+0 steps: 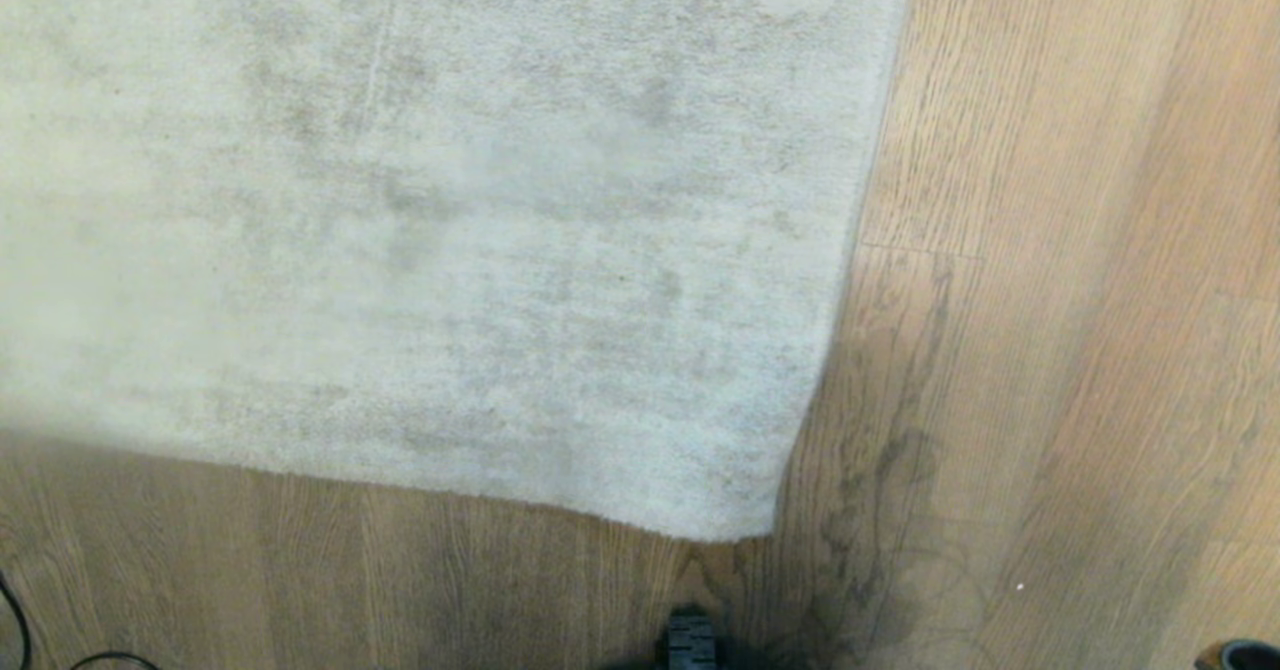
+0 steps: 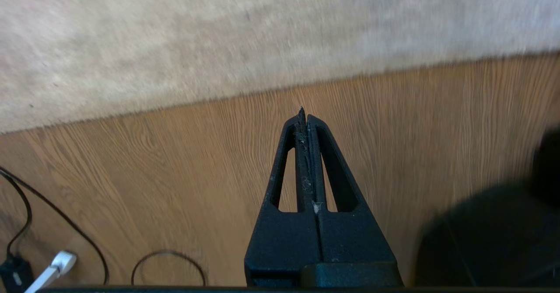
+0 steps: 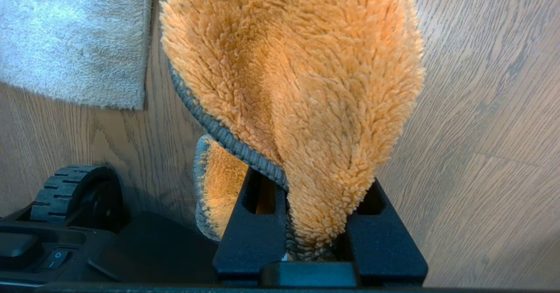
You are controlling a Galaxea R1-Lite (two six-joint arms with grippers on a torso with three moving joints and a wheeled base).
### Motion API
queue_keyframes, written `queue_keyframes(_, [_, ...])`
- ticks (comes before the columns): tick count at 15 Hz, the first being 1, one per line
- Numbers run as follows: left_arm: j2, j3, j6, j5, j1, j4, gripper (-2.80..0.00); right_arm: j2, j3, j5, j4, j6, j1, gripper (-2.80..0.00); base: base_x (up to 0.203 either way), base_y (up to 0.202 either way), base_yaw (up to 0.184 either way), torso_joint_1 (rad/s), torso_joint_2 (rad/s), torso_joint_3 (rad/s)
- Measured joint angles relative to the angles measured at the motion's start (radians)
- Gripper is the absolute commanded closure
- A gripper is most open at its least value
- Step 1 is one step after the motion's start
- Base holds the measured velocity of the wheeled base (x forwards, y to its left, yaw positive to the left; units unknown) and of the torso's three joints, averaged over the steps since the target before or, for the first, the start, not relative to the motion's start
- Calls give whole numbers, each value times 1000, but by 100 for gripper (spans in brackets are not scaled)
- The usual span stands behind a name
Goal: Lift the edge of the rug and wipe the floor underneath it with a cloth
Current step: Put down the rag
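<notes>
The rug edge (image 1: 420,480) lies flat on the floor (image 1: 1050,350), its near border running left to right across the head view and ending in a corner near the base. The left end effector (image 2: 305,114), pressed together and empty, hangs over bare planks just short of that hem. The right end effector (image 3: 313,223) pinches the cloth (image 3: 306,74), which hangs limp. Lifting well probably means opening low, sliding one finger under the hem.
</notes>
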Motion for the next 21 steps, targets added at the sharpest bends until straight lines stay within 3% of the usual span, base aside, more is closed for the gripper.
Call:
queue_keyframes(8, [-90,0,-174,0,2,-5,0,0,0,0,0,0,0,0,0,0,0,0,0,0])
queue_keyframes(11, [-91,-6,-197,-2,2,51,0,0,0,0,0,0,0,0,0,0,0,0,0,0])
queue_keyframes(13, [-91,-8,-236,7,2,52,0,0,0,0,0,0,0,0,0,0,0,0,0,0])
queue_keyframes(21, [-91,-7,-298,10,2,46,0,0,0,0,0,0,0,0,0,0,0,0,0,0])
